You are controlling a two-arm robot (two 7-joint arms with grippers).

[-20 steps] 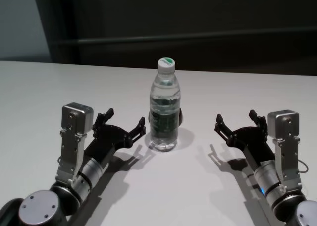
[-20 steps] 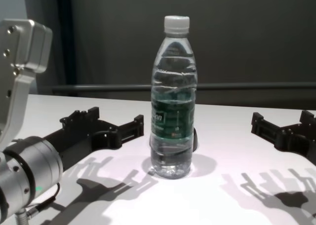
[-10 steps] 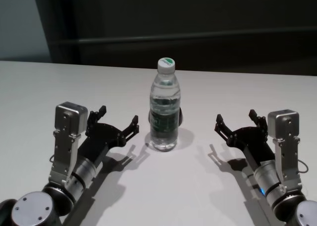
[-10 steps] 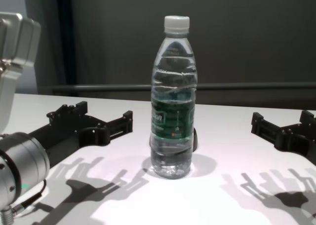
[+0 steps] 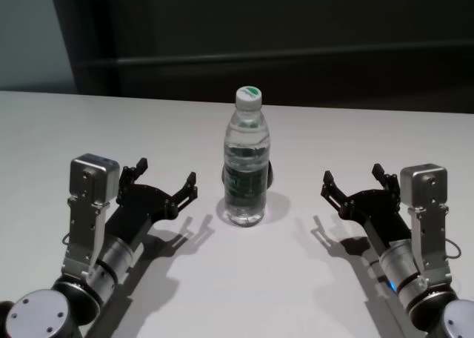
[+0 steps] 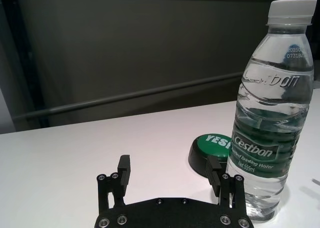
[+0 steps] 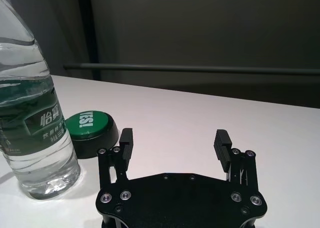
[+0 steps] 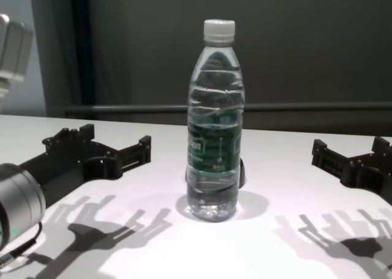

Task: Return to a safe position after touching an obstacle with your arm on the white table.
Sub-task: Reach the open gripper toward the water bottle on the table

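Water bottle (image 5: 246, 160) upright near the middle of the white table (image 5: 244, 293), white cap on, green label band around its lower body; clear of both arms. Round black-and-green button (image 6: 212, 150) low on the table just behind the bottle, close to its base; whether touching it cannot be told.

Left gripper (image 5: 158, 182) low over the table to the left of the bottle, pointing forward and slightly toward it; fingers spread wide apart, nothing between them; a clear gap of bare table between its nearer fingertip and the bottle in the head and chest views. From the left wrist view, bottle off to one side of the open fingers (image 6: 123, 167), not between them.

Right gripper (image 5: 354, 180) low over the table to the right of the bottle, well apart from it; fingers likewise spread wide, holding nothing. From the right wrist view, both black fingers (image 7: 220, 142) over bare white surface, bottle and button off to the side.

Shadows of both grippers cast on the table toward the near edge; dark wall with a horizontal rail (image 5: 296, 56) behind the table's far edge.
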